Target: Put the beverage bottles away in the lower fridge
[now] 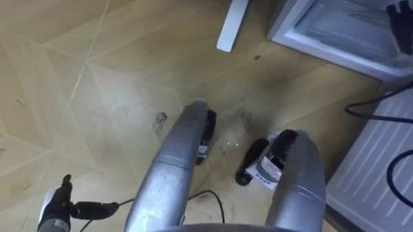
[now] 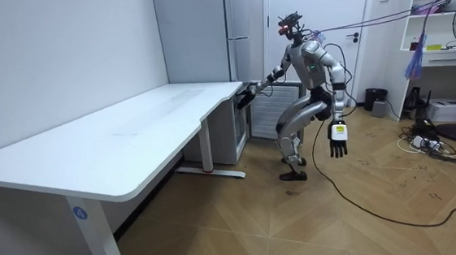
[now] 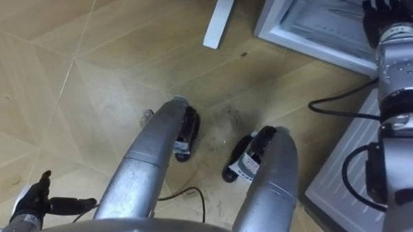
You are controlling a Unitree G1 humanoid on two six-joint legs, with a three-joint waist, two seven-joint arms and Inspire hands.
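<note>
The right robot hand (image 3: 385,15), cut off at the edge, was held at the open white fridge compartment (image 3: 313,23), grip unreadable; the left robot hand (image 1: 54,210) was hung low, fingers loose.

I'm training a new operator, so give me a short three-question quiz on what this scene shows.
1. True or false: the left robot hand holds a drink.
2. Where does the right robot hand reach? A) a shelf B) the open lower fridge C) a fan
3. Fill in: the robot stands near the end of a long white ____.

Key:
1. False. It hangs at the robot's side, fingers straight, holding nothing.
2. B.
3. desk.
</note>
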